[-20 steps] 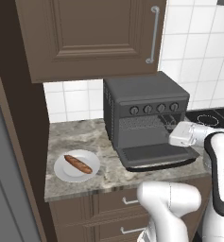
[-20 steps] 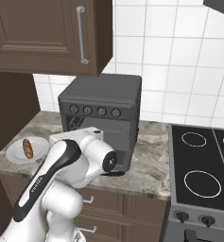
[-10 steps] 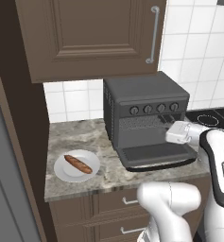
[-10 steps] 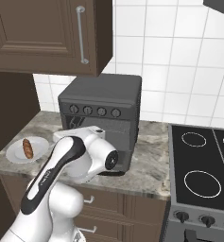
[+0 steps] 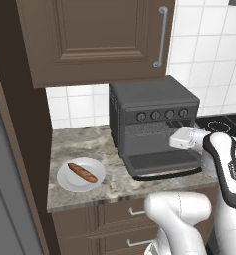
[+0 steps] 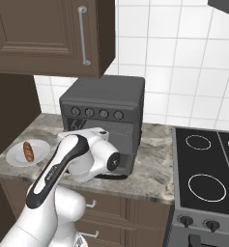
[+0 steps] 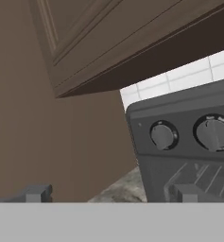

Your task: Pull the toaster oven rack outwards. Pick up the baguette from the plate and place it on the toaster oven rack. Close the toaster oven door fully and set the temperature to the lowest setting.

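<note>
The dark grey toaster oven (image 5: 148, 107) stands on the counter with its toaster oven door (image 5: 162, 163) dropped flat in front. Wires of the toaster oven rack (image 7: 204, 177) show inside the cavity, below two round knobs (image 7: 163, 135). My gripper (image 5: 175, 140) hovers open and empty at the right side of the oven's opening, just above the door. In the hand view my gripper (image 7: 111, 194) has its fingertips (image 7: 36, 193) spread wide. The golden-brown baguette (image 5: 82, 173) lies on the white plate (image 5: 65, 182) to the oven's left, with the baguette (image 6: 27, 151) well away from the hand.
A wooden wall cabinet (image 5: 97, 40) hangs above the oven, and a tall dark panel (image 5: 15, 149) bounds the counter on the left. A black stovetop (image 6: 207, 169) lies to the oven's right. Bare marble counter (image 5: 84, 142) lies between plate and oven.
My hand has shifted a little left, closer to the oven's opening. The jaws stay open, and the baguette, plate and door have not moved.
</note>
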Tool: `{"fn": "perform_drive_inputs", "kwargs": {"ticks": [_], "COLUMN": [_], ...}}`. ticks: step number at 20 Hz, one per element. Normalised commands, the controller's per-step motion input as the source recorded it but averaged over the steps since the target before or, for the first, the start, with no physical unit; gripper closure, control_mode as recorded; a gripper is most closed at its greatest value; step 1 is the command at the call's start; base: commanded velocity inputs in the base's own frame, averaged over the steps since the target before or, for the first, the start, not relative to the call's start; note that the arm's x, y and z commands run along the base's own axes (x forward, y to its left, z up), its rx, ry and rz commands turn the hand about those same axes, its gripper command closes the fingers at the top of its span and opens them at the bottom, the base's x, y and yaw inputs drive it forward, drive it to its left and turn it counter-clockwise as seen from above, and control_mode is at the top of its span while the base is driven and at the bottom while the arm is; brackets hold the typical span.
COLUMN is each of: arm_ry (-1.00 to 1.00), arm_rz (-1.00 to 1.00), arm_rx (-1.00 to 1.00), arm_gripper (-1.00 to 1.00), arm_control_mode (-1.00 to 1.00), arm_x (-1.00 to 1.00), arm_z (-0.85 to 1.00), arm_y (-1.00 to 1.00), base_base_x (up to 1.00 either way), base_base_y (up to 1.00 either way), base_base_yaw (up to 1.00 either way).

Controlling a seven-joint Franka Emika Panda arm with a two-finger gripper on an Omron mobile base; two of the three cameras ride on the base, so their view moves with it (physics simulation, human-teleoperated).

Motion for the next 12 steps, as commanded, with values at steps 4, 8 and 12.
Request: {"fn": "perform_drive_inputs", "kwargs": {"ticks": [4,8,12], "arm_ry": [-0.05,-0.07,-0.05], "arm_rz": [-0.05,-0.04,-0.03], "arm_rx": [-0.04,-0.07,-0.11], "arm_gripper": [-1.0,-1.0,-1.0], "arm_control_mode": [-1.0,-1.0,-1.0], "arm_x": [0.23,0.25,0.3], "arm_z": [-0.22,-0.18,-0.15], "arm_y": [0.0,0.0,0.0], "base_base_x": [0.0,0.0,0.0], "base_base_y": [0.0,0.0,0.0], "base_base_yaw": [0.0,0.0,0.0]}}
